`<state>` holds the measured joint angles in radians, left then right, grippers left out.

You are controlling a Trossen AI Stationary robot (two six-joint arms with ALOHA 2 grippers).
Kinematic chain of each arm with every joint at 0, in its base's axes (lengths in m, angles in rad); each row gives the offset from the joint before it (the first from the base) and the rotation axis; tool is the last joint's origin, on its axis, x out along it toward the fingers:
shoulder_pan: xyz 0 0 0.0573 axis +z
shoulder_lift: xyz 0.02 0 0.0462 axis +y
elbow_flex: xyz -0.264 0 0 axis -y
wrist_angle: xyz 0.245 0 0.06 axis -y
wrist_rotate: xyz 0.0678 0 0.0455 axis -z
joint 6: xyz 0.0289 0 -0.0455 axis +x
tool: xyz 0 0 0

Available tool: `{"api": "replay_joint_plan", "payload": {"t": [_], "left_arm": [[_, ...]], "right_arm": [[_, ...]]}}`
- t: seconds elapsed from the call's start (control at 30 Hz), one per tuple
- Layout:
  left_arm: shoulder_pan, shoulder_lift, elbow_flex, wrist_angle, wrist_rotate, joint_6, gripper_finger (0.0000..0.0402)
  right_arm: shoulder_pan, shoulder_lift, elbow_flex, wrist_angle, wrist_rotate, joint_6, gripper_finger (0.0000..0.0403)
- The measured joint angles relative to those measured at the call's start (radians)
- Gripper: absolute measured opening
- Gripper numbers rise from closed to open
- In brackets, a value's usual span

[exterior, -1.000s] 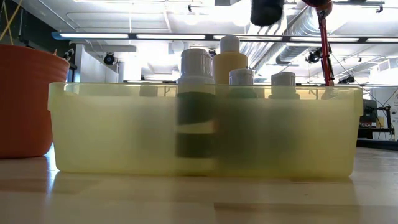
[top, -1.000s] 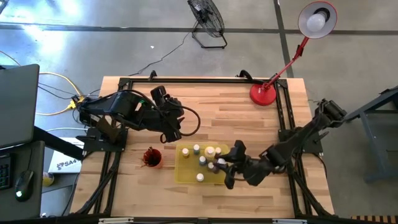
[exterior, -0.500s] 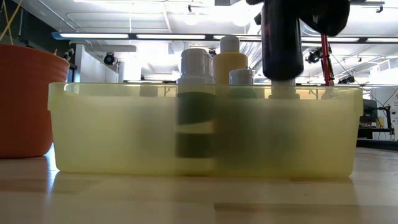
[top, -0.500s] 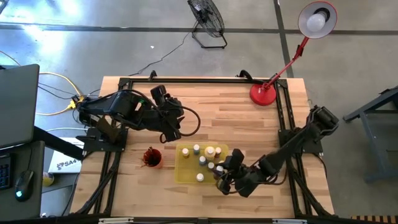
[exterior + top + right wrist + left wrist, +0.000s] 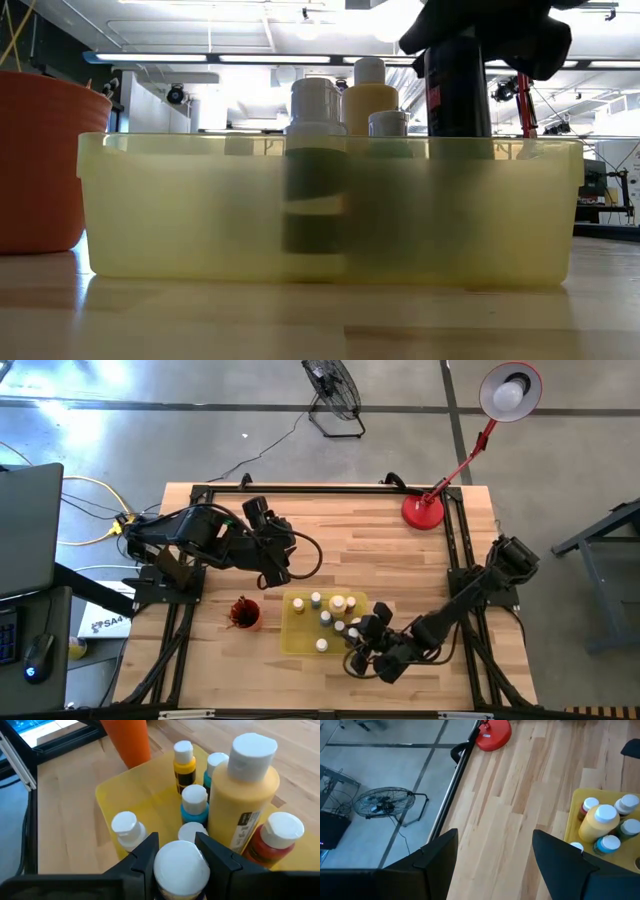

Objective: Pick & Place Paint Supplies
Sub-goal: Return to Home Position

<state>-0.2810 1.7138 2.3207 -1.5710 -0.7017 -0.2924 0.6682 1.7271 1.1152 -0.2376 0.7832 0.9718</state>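
Gripping tight, the right gripper [image 5: 177, 842] had both fingers pressed against a white-capped bottle [image 5: 181, 865], which sat inside the yellow tray [image 5: 150, 790] at the corner nearest the right arm, just beside the large yellow bottle [image 5: 245, 785]. The left gripper [image 5: 495, 840] hung over the table near the orange cup [image 5: 243, 612], fingers spread apart.

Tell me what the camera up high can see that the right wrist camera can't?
Only the high view shows the left gripper waiting over the table, the red lamp and the floor fan. Only the right wrist view shows the right gripper shut on a white-capped bottle, and the big yellow bottle with its label. Both show the yellow tray, its bottles and the orange cup.
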Motion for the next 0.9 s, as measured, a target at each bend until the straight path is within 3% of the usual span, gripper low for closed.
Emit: {"api": "replay_joint_plan", "payload": {"t": [0.33,0.9], "left_arm": [[0.000,0.000,0.000,0.000,0.000,0.000,0.0248],[0.000,0.000,0.000,0.000,-0.008,0.000,0.0248]], "right_arm": [[0.000,0.003,0.000,-0.005,-0.004,-0.006,0.0110],[0.005,0.116,0.000,0.067,-0.038,-0.008,0.0102]]}}
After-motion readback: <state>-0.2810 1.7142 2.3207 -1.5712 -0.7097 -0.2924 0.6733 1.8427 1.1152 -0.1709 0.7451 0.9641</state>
